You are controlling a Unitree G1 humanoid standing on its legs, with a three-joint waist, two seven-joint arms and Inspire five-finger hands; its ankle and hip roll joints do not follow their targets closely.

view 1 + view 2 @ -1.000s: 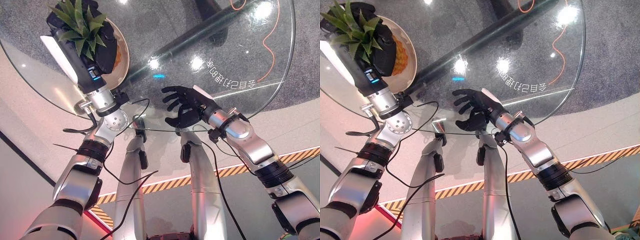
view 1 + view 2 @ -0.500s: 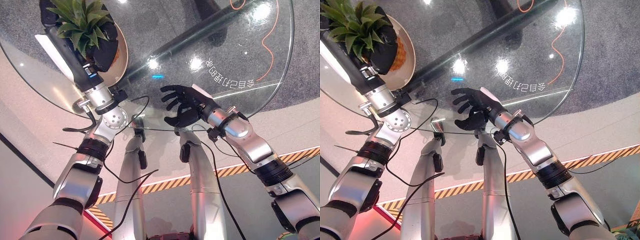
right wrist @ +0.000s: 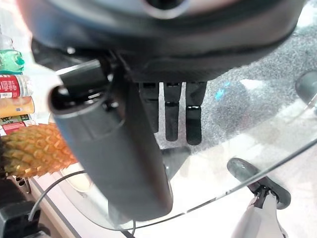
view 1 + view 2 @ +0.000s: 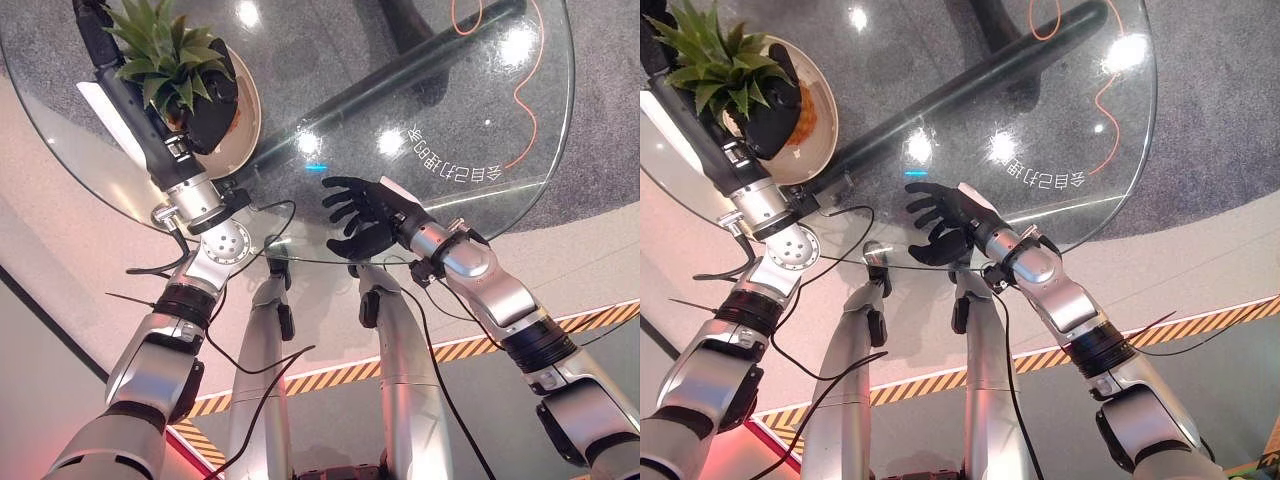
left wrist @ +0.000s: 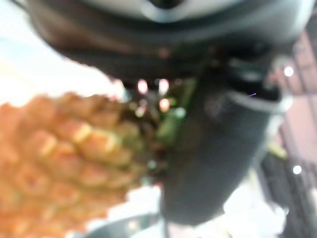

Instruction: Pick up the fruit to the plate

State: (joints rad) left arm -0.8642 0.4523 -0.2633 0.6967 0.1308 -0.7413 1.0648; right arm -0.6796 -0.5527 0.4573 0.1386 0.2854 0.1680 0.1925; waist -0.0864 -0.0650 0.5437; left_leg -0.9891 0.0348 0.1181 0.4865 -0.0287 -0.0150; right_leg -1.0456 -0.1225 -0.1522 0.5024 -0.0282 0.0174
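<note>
Over at the far left of the round glass table [image 4: 480,215], the left hand [image 4: 205,105] has its dark fingers spread open beside a pineapple [image 4: 805,105] — you can see the orange skin peeking out past the fingers and the spiky green crown [image 4: 165,55] sticking up toward the robot. The fruit sits right over the pale plate [image 4: 247,120], which rests on the glass near that edge; whether it's actually touching the plate, I can't tell from where I'm standing. The left wrist view shows no grip: the bumpy orange rind [image 5: 64,158] is clear of the thumb.

Meanwhile the right hand [image 4: 365,215] is near the table's closest edge, well apart from the plate, fingers spread and relaxed, holding nothing. In its own wrist view the fingers [image 3: 171,111] run straight out over the glass, and the pineapple shows off to one side with some bottles [image 3: 12,84] behind it.

Under the glass you can see a dark table base bar [image 4: 970,85] running diagonally, grey speckled floor, and an orange cord [image 4: 520,90] snaking across it on the far right. Some white lettering [image 4: 1050,178] is printed on the glass just beyond the right hand — and a yellow-black hazard stripe [image 4: 470,340] marks the floor closer to the robot.
</note>
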